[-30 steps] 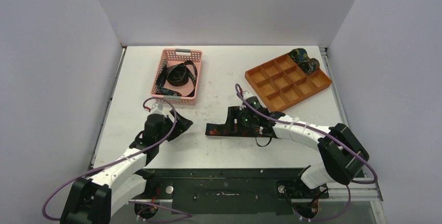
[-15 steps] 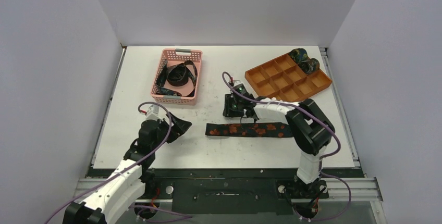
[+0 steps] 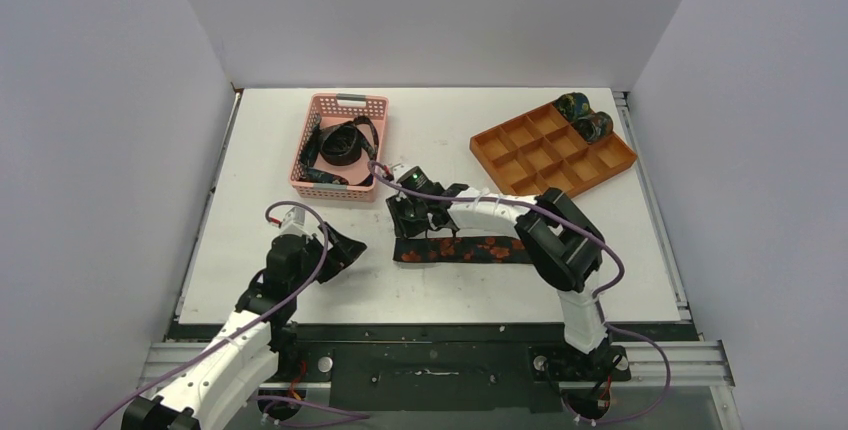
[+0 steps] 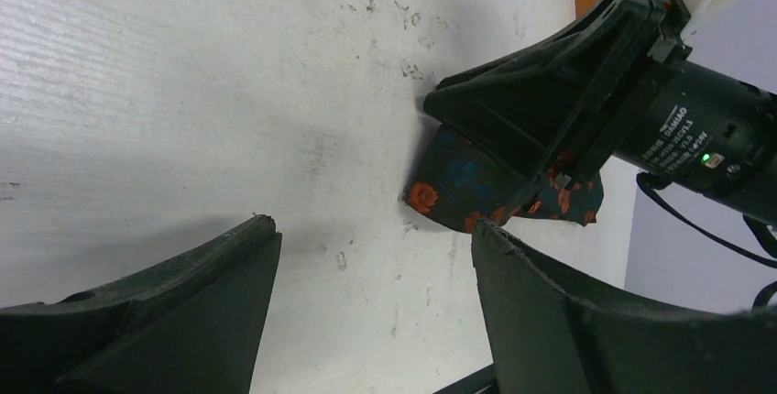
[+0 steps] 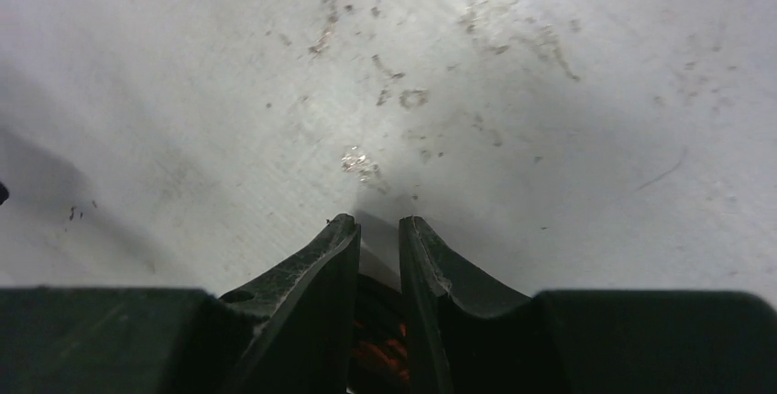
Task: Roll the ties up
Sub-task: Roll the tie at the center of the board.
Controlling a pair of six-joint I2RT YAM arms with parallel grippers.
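Dark-patterned tie (image 3: 470, 249) lies flat at centre; my right gripper (image 5: 376, 222) is at its 9 o'clock end, jaws narrow. Left gripper (image 4: 366, 238) hovers wide, farther toward 9 o'clock. If a pinch is shallow, fabric may slip once rolling starts.

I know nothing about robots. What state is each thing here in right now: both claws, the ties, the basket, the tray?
Flat tie: unrolled, lying on the table.
Right gripper: nearly shut, empty, by one end of that tie.
Left gripper: open, empty.
Basket tie: unrolled, loosely tangled.
Pink basket: holding that tangle.
Rolled ties: two, rolled tight.
Orange tray: two far compartments filled, the rest empty.
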